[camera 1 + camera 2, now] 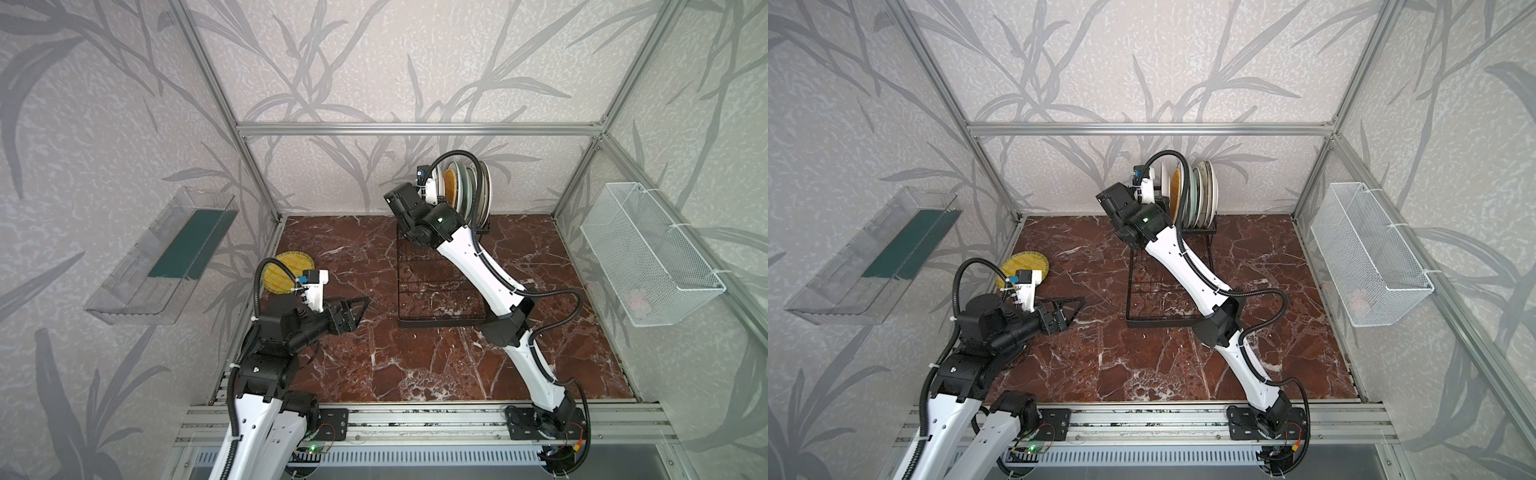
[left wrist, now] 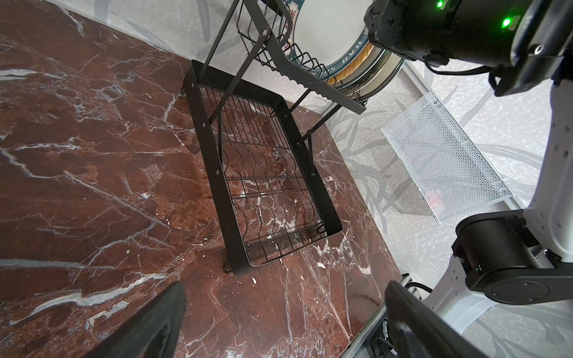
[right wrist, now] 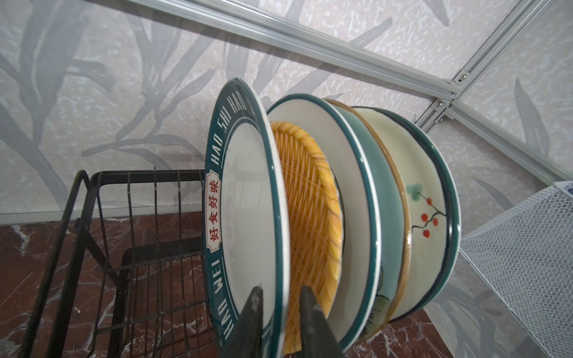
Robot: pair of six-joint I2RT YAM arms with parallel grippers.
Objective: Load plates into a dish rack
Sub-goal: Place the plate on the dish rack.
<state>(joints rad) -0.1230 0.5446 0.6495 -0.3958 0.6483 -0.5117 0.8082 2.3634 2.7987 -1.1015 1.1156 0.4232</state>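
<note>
Right gripper, narrowly parted, straddles the rim of the "HAO SHI HAO" plate.

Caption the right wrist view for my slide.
Right gripper straddles the rim of a teal-bordered white plate standing upright in the black dish rack, next to a yellow woven-pattern plate.
</note>
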